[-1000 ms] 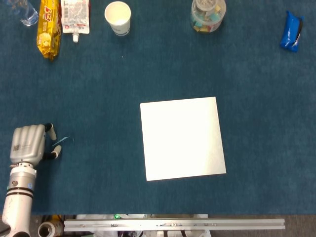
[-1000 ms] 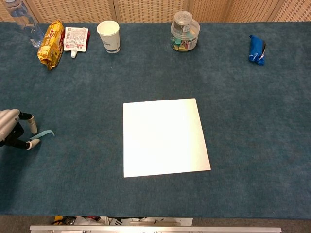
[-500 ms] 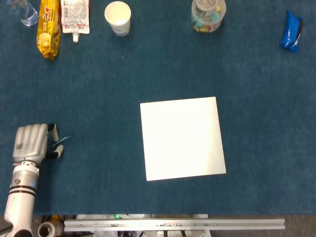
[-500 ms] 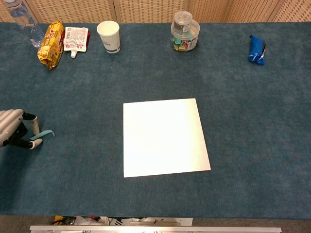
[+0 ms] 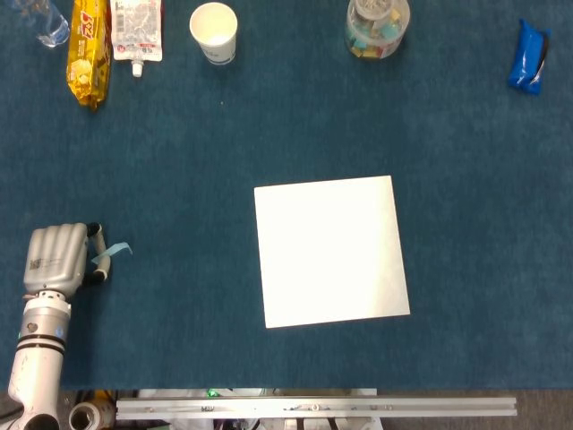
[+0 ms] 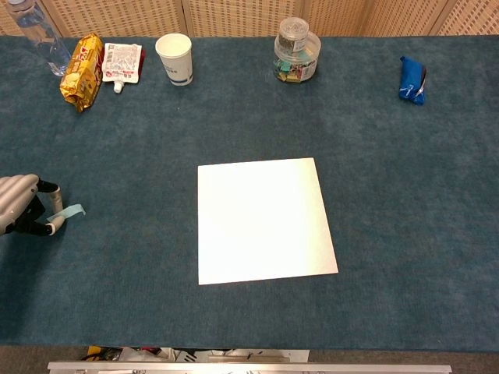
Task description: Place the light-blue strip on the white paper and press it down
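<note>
One dark-teal cloth-covered worktop (image 5: 179, 161) fills most of both of my camera views, and some things show beyond its near edge. The white paper (image 5: 330, 251) lies flat a little right of the worktop's middle, well apart from everything else.

My left hand (image 5: 59, 258) is low at the left edge of the worktop, its silver back turned up in the head view. In the chest view only part of that hand (image 6: 23, 207) comes in from the left border. Its thumb and one fingertip are pinched together on the near end of the light-blue strip (image 5: 114, 253), and the rest of the strip (image 6: 70, 211) sticks out to the right of the fingers, toward the paper. Whether its free end touches the cloth I cannot tell. My right hand shows in neither view.

Along the far edge, from the left corner: a clear water bottle (image 6: 37, 33), a yellow snack bag (image 5: 88, 47) lying beside a white pouch (image 5: 137, 30), and a white paper cup (image 5: 214, 31) standing upright. Further right stands a clear jar (image 5: 377, 27) of small coloured pieces, and near the far right corner lies a blue packet (image 5: 528, 57).
</note>
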